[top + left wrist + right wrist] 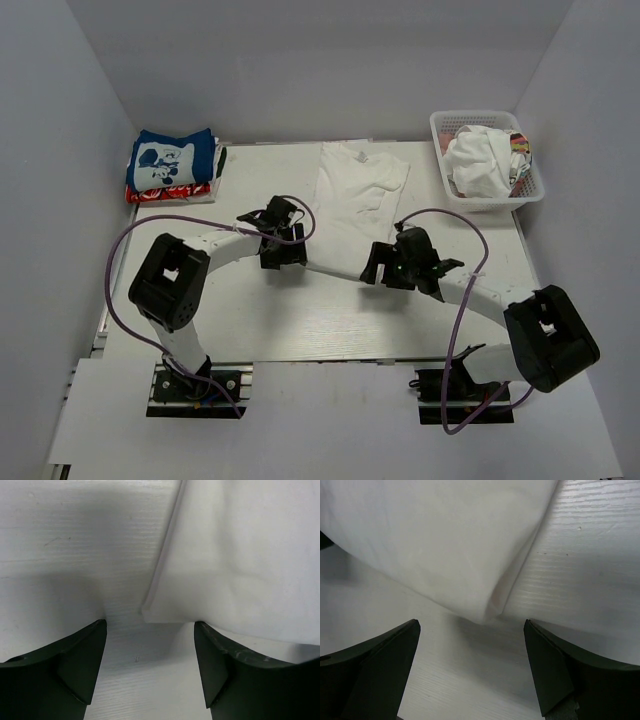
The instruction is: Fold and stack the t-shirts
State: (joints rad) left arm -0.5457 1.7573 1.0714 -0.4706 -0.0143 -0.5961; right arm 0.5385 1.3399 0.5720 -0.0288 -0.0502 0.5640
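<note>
Far left: blue tee [172, 160] is seen folded on top of a red one [165, 193], so the stack is already begun there, well apart from the work area. L gripper [150, 625] is still wide open but closing, nothing in it, low over the table [300, 320], w/ the near-left hem corner of the white tee [240, 555] lined up just ahead between the jaws. This is judged a pre-grasp on that corner. White tee is laid flat mid-table, collar toward the far edge; a doubled edge in the R wrist view suggests it is prob. already folded lengthwise. R gripper [472, 622] is likewise wide open & empty, w/ the near-right corner just ahead of it. Both corners being addressed at once points to a hem-to-collar fold next; all layers need to be pinched or the fold will skew. Far right: basket [498, 203] w/ more tees [478, 165] bunched in it, not yet folded.
</note>
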